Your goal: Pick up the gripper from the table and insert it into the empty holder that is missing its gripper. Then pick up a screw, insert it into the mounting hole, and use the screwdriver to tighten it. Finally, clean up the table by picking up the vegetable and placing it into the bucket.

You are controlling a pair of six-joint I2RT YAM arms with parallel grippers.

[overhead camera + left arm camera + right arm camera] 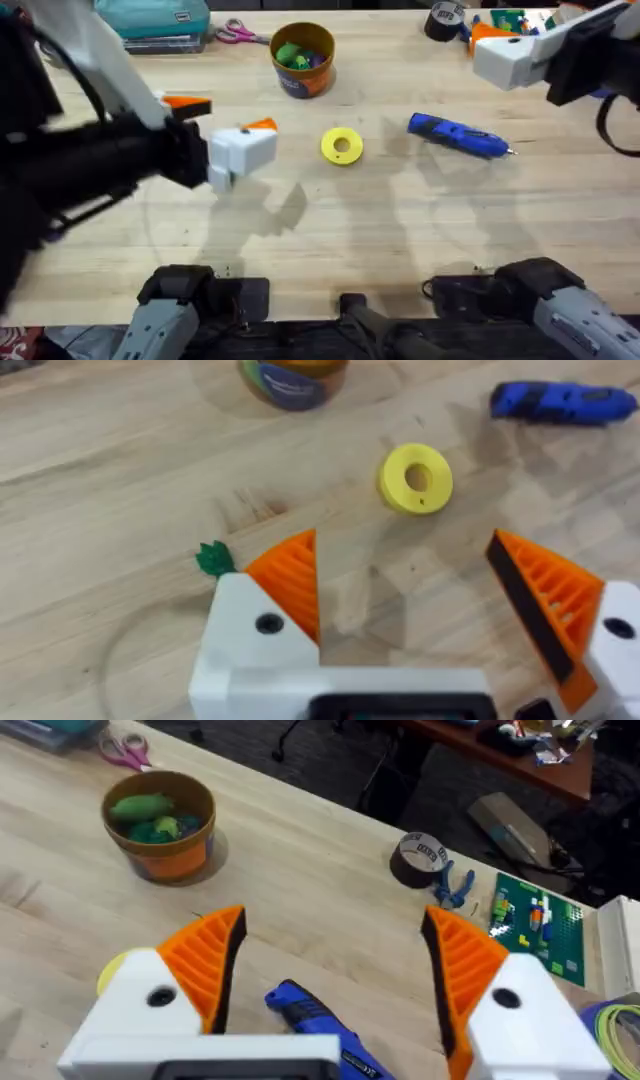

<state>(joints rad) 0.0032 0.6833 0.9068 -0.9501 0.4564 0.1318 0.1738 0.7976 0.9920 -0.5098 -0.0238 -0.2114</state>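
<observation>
My left gripper (235, 116) hovers open over the table's left half, an orange ribbed pad on each white finger block (250, 650). A small green leafy bit (213, 559) pokes out beside one finger, the rest of it hidden. The blue screwdriver (458, 136) lies right of centre, under my open right gripper (335, 920) in the right wrist view, where both fingers also carry orange pads. The orange-brown bucket (302, 60) stands at the back with green vegetable pieces (150, 815) inside. The loose gripper, the empty holder and a screw are out of view.
A flat yellow ring disc (342, 145) lies mid-table, ahead of my left gripper. Along the far edge are a teal case (150, 20), scissors (235, 33) and a roll of black tape (443, 20). A green toy-brick baseplate (535, 925) sits past the tape.
</observation>
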